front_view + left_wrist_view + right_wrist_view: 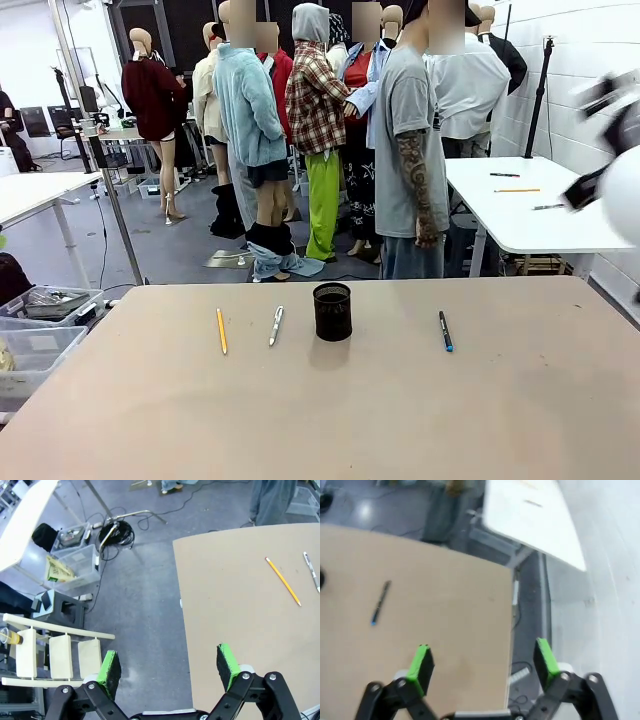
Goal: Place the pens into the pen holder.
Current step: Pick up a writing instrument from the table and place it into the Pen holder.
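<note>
Three writing sticks lie flat on the tan tabletop (pixel 320 420), all outside the black mesh pen holder (pixel 332 311), which stands upright near the far edge, about midway across. On the robot's left of the holder lies the silver pen (pixel 276 326), near it but apart. Farther left lies the yellow pencil (pixel 221 331), roughly parallel to the silver pen. On the robot's right, well apart from the holder, lies the dark blue pen (pixel 445 331), its lighter blue end pointing toward the robot. Nothing can be seen standing in the holder.

From the left wrist view, the left claw (pixel 169 664) has its green pads spread wide apart with nothing between them. It hangs over the tabletop's left edge, one pad above the grey floor (pixel 140 610) and the other above the board. The pencil (pixel 283 581) and silver pen (pixel 312 572) lie well ahead of it, untouched. Clear storage bins (pixel 75 560) sit on the floor beside the tabletop.

The right wrist view is blurred. The right claw (pixel 482 662) also gapes wide and empty, above the tabletop's right edge, with the blue pen (pixel 380 603) well off to one side. In the front view the right arm (pixel 625 190) is a blur at the right edge.

A person (pixel 410 150) stands beyond the far edge, arm hanging down.
</note>
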Controlling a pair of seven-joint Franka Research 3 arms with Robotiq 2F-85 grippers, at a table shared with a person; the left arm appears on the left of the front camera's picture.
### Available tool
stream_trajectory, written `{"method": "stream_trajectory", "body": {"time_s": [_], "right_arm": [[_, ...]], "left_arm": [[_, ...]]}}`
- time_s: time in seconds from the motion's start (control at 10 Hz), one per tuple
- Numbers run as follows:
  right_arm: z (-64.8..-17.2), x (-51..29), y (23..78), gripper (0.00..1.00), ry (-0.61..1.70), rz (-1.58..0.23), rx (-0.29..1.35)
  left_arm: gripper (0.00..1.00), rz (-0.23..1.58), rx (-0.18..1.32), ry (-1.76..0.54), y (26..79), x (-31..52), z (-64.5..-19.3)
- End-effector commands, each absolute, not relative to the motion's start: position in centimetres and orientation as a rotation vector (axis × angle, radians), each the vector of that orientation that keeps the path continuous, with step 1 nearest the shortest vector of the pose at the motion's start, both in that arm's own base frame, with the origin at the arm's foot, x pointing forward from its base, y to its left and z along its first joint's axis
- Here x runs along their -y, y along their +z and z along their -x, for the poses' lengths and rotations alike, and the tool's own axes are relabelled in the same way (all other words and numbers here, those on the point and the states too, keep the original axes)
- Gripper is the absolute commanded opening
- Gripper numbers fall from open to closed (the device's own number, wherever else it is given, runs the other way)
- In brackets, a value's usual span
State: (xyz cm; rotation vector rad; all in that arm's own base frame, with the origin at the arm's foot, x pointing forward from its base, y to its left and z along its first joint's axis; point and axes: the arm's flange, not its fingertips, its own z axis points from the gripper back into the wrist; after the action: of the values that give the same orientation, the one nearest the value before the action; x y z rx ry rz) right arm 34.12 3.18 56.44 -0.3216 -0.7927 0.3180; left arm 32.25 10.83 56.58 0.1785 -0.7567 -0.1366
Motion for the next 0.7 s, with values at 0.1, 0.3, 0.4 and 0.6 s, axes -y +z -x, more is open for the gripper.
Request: {"method": "stream_trajectory", "body": {"time_s": [0.1, 0.3, 0.4, 0.6], "right_arm": [[-41.8, -9.3, 52.6, 1.0, 0.473, 0.267, 0.642], [-46.6, -12.7, 49.7, 1.0, 0.481, 0.175, 0.493], [-48.1, -13.9, 48.8, 1.0, 0.475, 0.087, 0.498], [-50.3, -14.5, 45.8, 1.0, 0.322, 0.128, 0.38]], "left_arm": [[1.0, -0.177, 0.767, -0.12, 56.6, -10.9, -32.4], [1.0, -0.177, 0.767, -0.12, 56.6, -10.9, -32.4], [1.0, -0.177, 0.767, -0.12, 56.6, -10.9, -32.4], [1.0, -0.177, 0.767, -0.12, 56.6, -10.9, -32.4]]}}
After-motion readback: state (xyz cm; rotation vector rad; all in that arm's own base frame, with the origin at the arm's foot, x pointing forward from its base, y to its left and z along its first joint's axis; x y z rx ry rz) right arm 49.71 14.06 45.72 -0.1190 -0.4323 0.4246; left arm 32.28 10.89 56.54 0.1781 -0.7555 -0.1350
